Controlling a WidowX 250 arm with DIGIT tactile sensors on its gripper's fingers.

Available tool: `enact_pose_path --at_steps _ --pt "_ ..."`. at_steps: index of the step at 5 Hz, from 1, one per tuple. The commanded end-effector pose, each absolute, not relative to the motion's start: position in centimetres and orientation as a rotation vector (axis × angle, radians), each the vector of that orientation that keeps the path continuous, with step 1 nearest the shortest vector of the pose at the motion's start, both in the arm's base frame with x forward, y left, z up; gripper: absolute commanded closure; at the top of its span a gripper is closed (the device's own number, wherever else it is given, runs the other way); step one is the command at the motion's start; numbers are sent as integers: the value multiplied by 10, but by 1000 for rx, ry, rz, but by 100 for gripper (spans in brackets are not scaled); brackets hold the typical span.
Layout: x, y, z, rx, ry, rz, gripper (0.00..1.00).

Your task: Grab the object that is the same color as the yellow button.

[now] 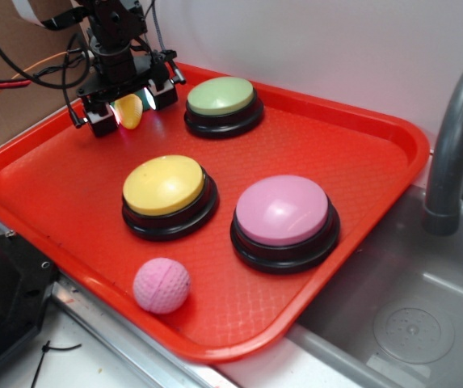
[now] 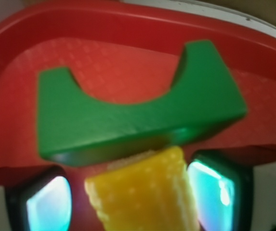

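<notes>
Gripper: one, the gripper (image 1: pixel 131 109) sits at the far left corner of the tray, its two fingers (image 2: pixel 48 204) on either side of the corn toy, not closed on it.
Corn toy: one, the corn toy (image 1: pixel 130 111) is small, yellow-orange and ribbed; it sits upright between the fingers in the exterior view and fills the lower middle of the wrist view (image 2: pixel 145 195).
Contact with tray: the corn toy touches the tray floor.
Buttons: three, each a round dome on a black base, all on the tray.
Yellow button: one, the yellow button (image 1: pixel 166 192) is near the middle of the tray, toward the front left, well apart from the gripper.
Green button: one, the green button (image 1: pixel 223 103) is at the back, just beside the gripper on the right of the picture.
Pink button: one, the pink button (image 1: pixel 284 218) is beside the yellow one, toward the sink side.
Ball: one, the pink ball (image 1: pixel 162 284) is near the front rim, below the yellow button.
Green block: one, the green block (image 2: pixel 128 115) has a curved notch cut in one side and lies on the tray just beyond the corn toy; seen in full only in the wrist view.
Tray: one, the red tray (image 1: pixel 360 170) holds everything.
Sink: one, the sink (image 1: pixel 413 323) lies beside the tray, with one grey faucet (image 1: pixel 457 137) over it.
</notes>
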State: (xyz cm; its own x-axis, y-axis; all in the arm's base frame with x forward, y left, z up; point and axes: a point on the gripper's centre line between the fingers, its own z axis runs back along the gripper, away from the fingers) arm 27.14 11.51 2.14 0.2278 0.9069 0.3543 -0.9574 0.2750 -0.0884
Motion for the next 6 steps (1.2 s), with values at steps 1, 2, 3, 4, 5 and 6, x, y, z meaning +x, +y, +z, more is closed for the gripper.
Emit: enact_pose_path --at_steps 1,2,3,4,5,6 --pt "268 123 45 118 -405 1283 100" --pt "259 113 79 38 -348 1141 100" --pt "245 106 113 -55 -288 965 100" --pt "229 89 146 -76 -225 719 100" --pt "215 68 165 -88 -209 512 100" --pt "200 54 181 -106 -224 380 100"
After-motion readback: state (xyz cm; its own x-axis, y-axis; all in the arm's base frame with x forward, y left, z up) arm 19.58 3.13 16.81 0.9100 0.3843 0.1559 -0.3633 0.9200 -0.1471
